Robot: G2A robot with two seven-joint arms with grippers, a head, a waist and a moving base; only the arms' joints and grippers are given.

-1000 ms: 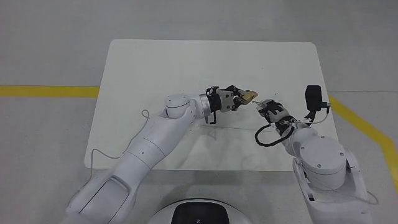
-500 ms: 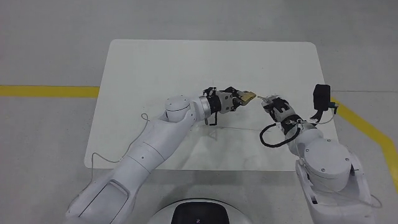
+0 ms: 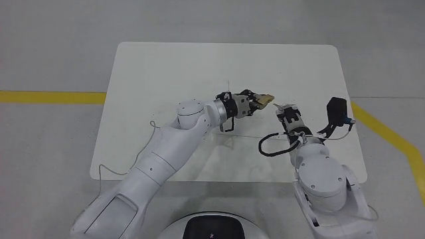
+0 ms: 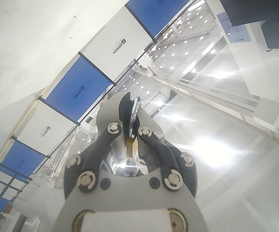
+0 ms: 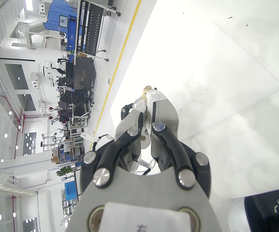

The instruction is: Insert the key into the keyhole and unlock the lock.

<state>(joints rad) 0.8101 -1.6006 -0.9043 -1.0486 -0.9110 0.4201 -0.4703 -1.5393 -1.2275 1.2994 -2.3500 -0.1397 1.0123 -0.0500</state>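
2 grippers hang close together above the right half of the white table (image 3: 199,66). The left gripper (image 3: 257,102) is clamped on a brass padlock (image 3: 266,99), whose body sticks out past the fingers toward the other arm. The right gripper (image 3: 284,111) is pinched shut on a small brass key (image 5: 146,90), its tip poking out beyond the fingertips. Key and padlock sit just beside each other, apart, the key not yet in the keyhole. A yellow line (image 3: 46,97) crosses the grey floor; blue and white panels (image 4: 88,83) stand in the room.
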